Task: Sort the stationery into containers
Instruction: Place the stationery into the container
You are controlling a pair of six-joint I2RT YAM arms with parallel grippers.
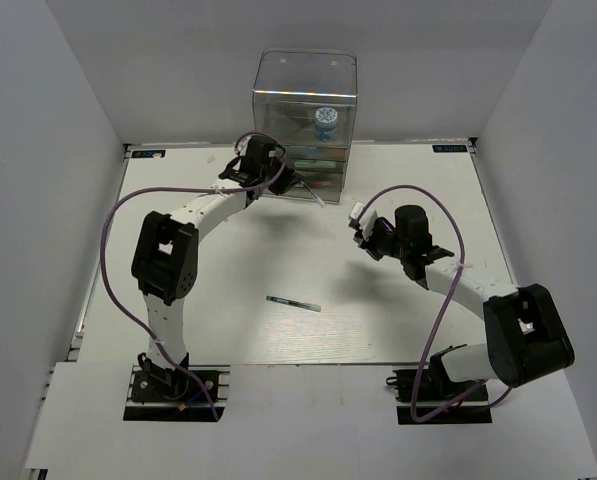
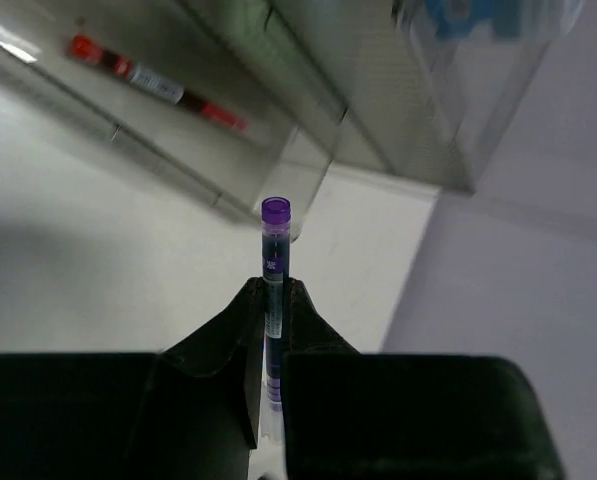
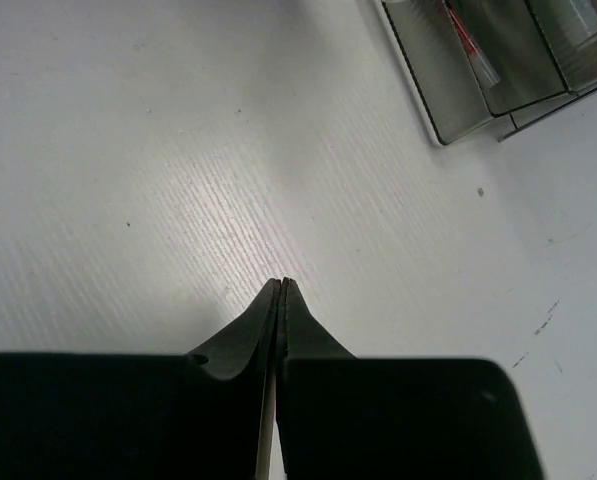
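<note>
The clear organiser (image 1: pixel 306 95) stands at the table's back edge, with the blue-and-white tape roll (image 1: pixel 326 120) in its tall upper compartment. My left gripper (image 2: pixel 275 285) is shut on a dark pen with a purple cap (image 2: pixel 275 240), held just in front of the organiser's drawers (image 2: pixel 278 130). A red pen (image 2: pixel 158 85) lies in an open drawer. In the top view the left gripper (image 1: pixel 283 178) is at the organiser's lower left. A green pen (image 1: pixel 293 303) lies on the table's middle. My right gripper (image 3: pixel 281 284) is shut with nothing in it, over bare table.
In the right wrist view the open drawer (image 3: pixel 433 95) with the red pen (image 3: pixel 470 45) sits at the top right. White walls enclose the table on three sides. In the top view the right gripper (image 1: pixel 362 224) hovers right of centre.
</note>
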